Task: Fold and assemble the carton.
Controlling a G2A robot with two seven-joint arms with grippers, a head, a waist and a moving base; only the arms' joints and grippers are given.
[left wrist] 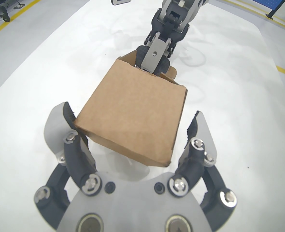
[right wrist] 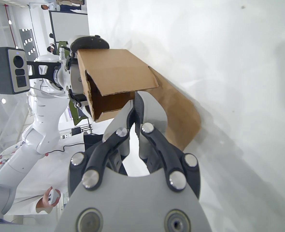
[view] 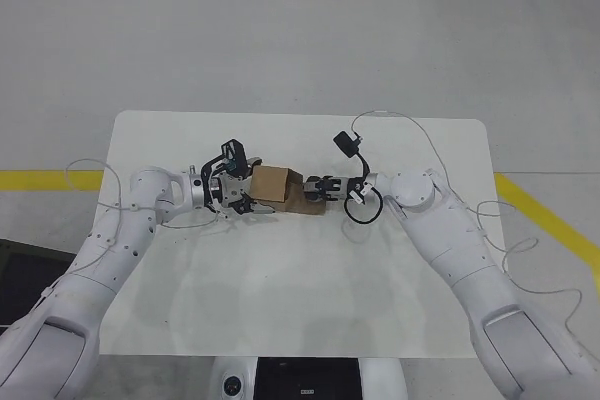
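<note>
The carton [left wrist: 132,112] ahead of the left gripper [left wrist: 132,119] is matt brown cardboard, faintly grained and rough at its cut edges. This gripper and the right gripper [right wrist: 134,102] have satin grey metal finger plates, glossy screw heads and black rubbery pads [left wrist: 68,113], ragged at the tips. Beneath them the table [left wrist: 229,97] is smooth matt white.

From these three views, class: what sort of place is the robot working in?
Probably a robotics lab or test hall: yellow lines on the grey floor, black wheeled equipment stands trailing cables, and one white rectangular work table.
</note>
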